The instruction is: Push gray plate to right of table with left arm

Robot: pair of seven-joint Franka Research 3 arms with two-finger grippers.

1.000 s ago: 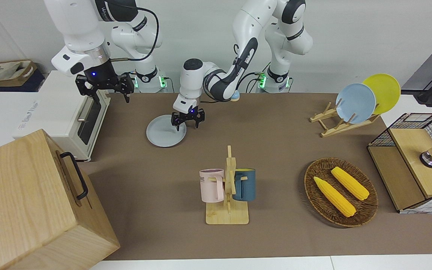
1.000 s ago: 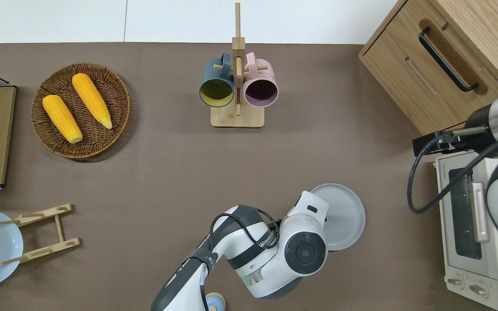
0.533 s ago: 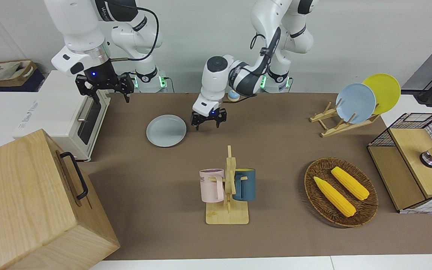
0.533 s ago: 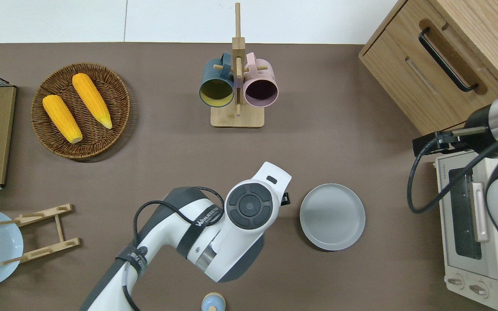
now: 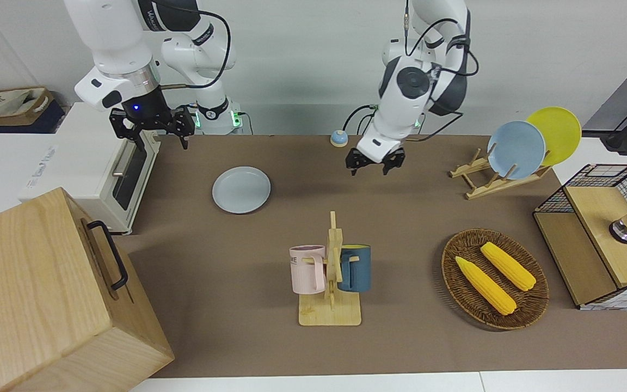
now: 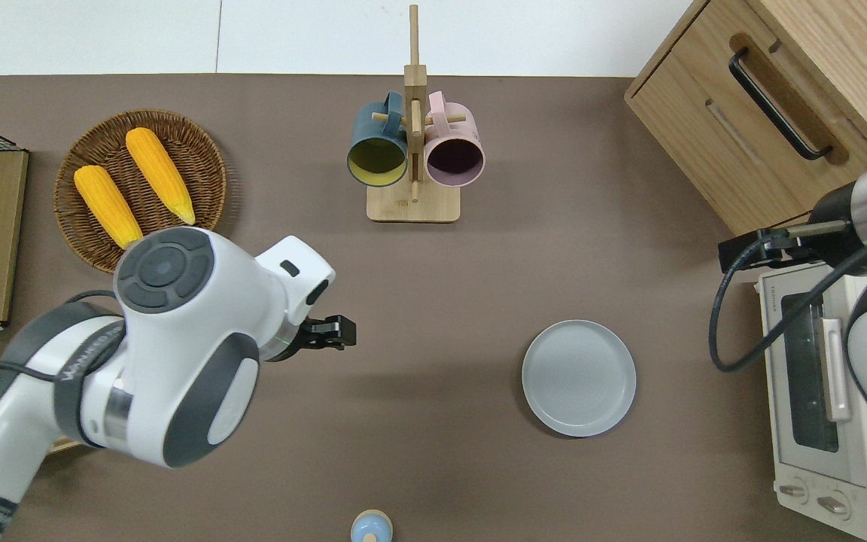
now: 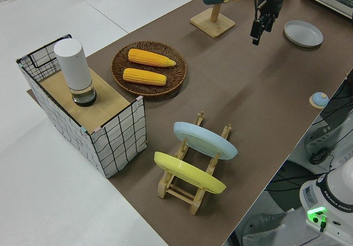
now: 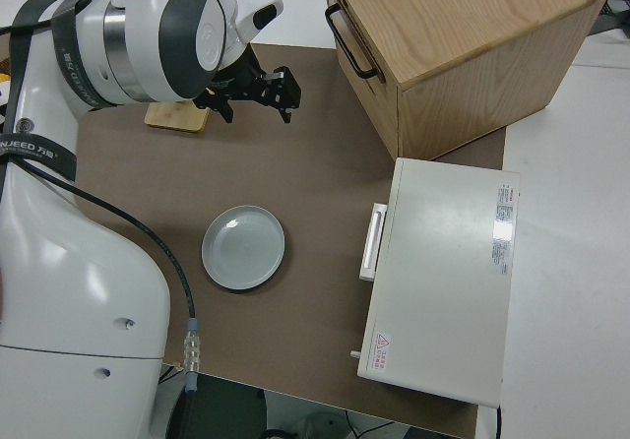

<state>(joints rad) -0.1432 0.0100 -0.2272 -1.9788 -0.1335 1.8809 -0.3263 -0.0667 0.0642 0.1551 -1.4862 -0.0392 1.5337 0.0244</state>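
The gray plate (image 5: 241, 190) lies flat on the brown table (image 5: 428, 348), near the toaster oven at the right arm's end; it also shows in the overhead view (image 6: 579, 377), left side view (image 7: 303, 33) and right side view (image 8: 243, 247). My left gripper (image 5: 372, 165) is open and empty, up in the air over bare mat (image 6: 332, 332), well apart from the plate toward the left arm's end; it also shows in the left side view (image 7: 258, 31). My right gripper (image 5: 153, 128) is parked and open.
A mug rack (image 5: 330, 272) holds a pink and a dark blue mug. A wicker basket (image 5: 531, 305) holds two corn cobs. A plate rack (image 5: 477, 185) carries a sky-blue and a yellow plate. A wooden cabinet (image 5: 47, 294), white toaster oven (image 5: 90, 163) and small blue knob (image 5: 338, 138) stand around.
My left gripper has lifted off the gray plate and swung away toward the left arm's end of the table. The plate has stayed where it was. The right arm has not moved.
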